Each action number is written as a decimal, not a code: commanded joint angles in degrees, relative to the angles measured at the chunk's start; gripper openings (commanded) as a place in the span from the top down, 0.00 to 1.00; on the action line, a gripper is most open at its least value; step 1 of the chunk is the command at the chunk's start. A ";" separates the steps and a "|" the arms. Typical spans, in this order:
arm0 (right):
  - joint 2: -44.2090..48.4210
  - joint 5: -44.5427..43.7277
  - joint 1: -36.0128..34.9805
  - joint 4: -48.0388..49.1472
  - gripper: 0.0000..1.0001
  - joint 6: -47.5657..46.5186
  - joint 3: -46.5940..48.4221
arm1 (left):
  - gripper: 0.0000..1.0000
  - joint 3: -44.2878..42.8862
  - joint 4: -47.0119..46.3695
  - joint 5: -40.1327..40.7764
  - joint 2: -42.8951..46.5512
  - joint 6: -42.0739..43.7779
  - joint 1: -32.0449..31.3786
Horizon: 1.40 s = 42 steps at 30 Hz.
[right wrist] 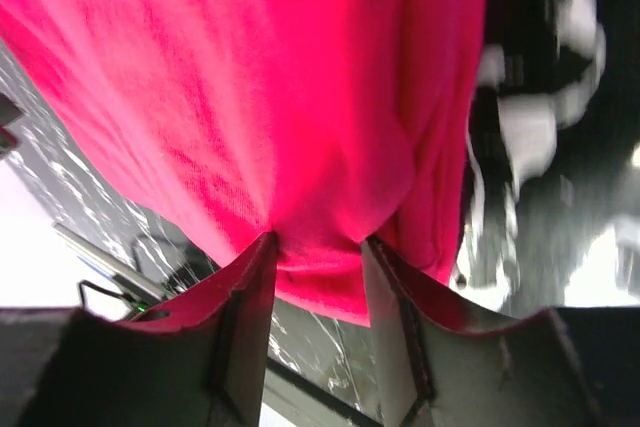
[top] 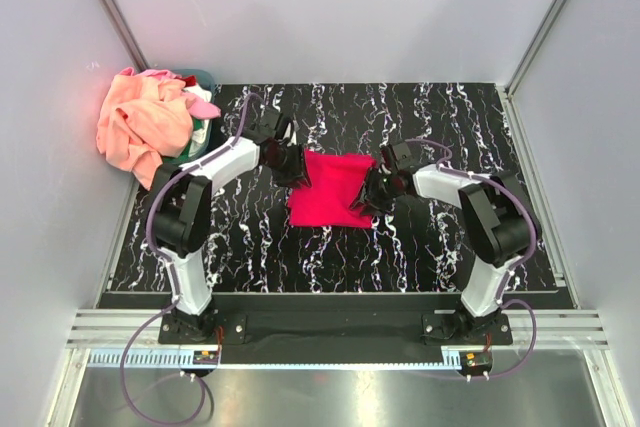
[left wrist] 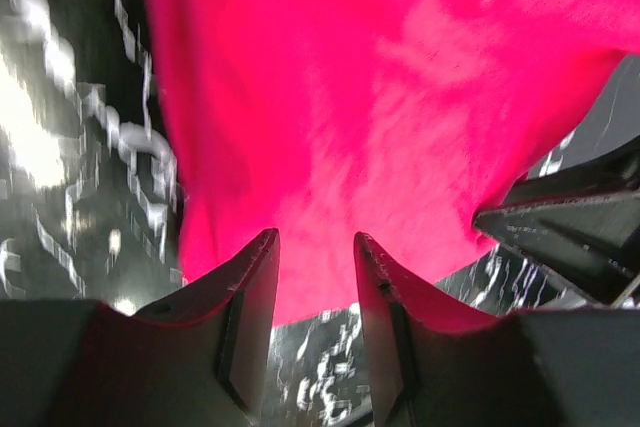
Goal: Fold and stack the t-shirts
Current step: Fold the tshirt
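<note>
Nearest the viewer, the left arm's base and the right arm's base sat bolted at the six o'clock edge of the black marbled table.

At the table's ten o'clock corner, a peach-orange t-shirt and a pink t-shirt lay heaped and unfolded over a teal basket.

The left claw hovered over the ten o'clock corner of the red t-shirt. Its fingers stood a narrow gap apart above the shirt, with nothing in that gap. They did not clamp it.

The red t-shirt lay at the table's centre as a compact, nearly square panel. Its sides leaned slightly from one o'clock to seven o'clock. No clear long axis showed, and neck and hem could not be made out.

The right claw met the shirt's four o'clock edge. Its fingers were also narrowly apart, and the cloth puckered toward the tips, but it was not pinching the edge.

The red shirt's fold looked partly done, with a further fold or a tidy-up in hand. The next move probably called for both claws to grip firmly, then lift and carry their edges together, so the panel did not skew or fall open. The heaped shirts were not yet folded.
</note>
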<state>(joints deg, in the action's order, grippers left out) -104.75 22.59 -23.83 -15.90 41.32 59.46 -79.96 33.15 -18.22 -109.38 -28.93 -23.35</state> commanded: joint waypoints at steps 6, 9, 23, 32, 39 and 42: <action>14.54 -11.33 -2.36 -18.63 0.36 -6.15 -0.67 | 0.60 13.07 -8.62 3.80 13.84 -2.27 -5.82; 17.29 -8.10 -2.36 -18.12 0.36 -9.93 3.55 | 0.61 13.26 -10.29 5.03 13.58 -4.20 -7.93; -5.36 2.71 5.81 -16.45 0.63 -13.28 22.88 | 0.65 11.58 -16.09 6.88 9.89 -7.37 -16.72; -21.71 19.66 15.57 -11.63 0.70 -12.42 34.05 | 0.67 15.62 -19.78 5.30 5.94 -7.37 -17.08; -32.61 38.14 17.95 -4.67 0.67 -8.01 35.90 | 0.68 23.27 -23.83 4.24 4.44 -7.90 -17.08; -34.03 38.58 18.03 -4.75 0.64 -7.83 36.07 | 0.69 24.68 -23.92 4.24 4.35 -7.81 -17.08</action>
<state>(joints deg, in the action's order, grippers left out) -136.49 57.41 -4.71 -22.41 33.10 94.28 -58.11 9.37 -14.87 -103.68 -37.41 -40.18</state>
